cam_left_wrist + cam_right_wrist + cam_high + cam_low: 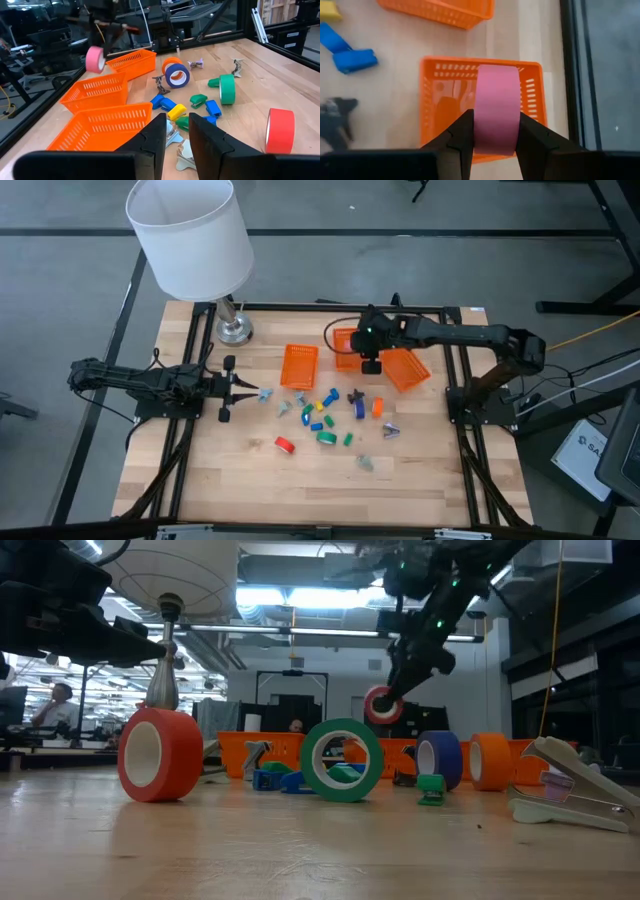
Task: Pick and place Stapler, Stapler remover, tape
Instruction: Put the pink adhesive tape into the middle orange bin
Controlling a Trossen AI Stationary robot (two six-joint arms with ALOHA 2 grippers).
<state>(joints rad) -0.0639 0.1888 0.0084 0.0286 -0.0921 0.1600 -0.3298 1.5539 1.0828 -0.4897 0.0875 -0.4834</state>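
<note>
On the wooden counter, an orange basket sits directly beneath the right claw, clamped on a pink tape roll; left claw is partly open and empty.

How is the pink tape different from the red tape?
The pink tape is up in the air, squeezed by the right gripper above an orange basket; the red tape stands on the table. Nothing is holding the red tape, and no basket is under it. Both are round rolls with a hole in the middle.
</note>
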